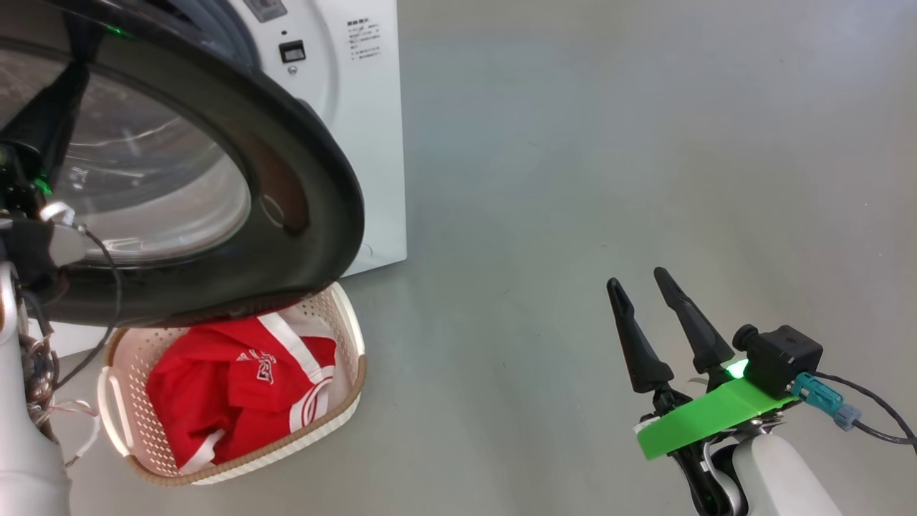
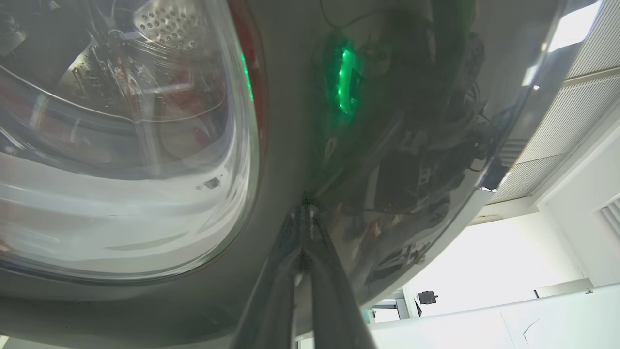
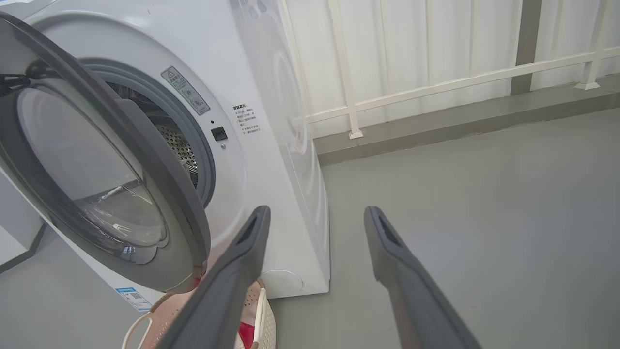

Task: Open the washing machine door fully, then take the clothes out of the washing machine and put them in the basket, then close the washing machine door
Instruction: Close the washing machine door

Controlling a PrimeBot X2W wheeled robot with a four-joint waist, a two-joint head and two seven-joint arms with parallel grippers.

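1. Head view: The door (image 1: 315,179) stands part-open on the washing machine (image 1: 358,107). Its glossy black face is turned toward the robot and its free edge is swung out from the machine. The clothes (image 1: 236,387) lie in the basket (image 1: 354,337), which sits on the floor (image 1: 573,179) under the door's lower rim. The right gripper (image 1: 637,278) hangs well apart to the right over bare floor, fingers spread and holding nothing.
2. Left wrist view: The left gripper (image 2: 306,213) has its fingers pressed together with nothing between them. Its tips touch the door's black frame just beside the glass (image 2: 121,145). The door lies straight ahead of the fingers, so a push along them should swing it shut. This arm is plainly the nearer one.
3. Right wrist view: A wedge of gap remains between the door and the drum (image 3: 179,145), and no clothing shows in the part visible. The basket rim sits just below the door's edge, so I judge the sweep passes above it, though closely. To the right, the floor offers free room.
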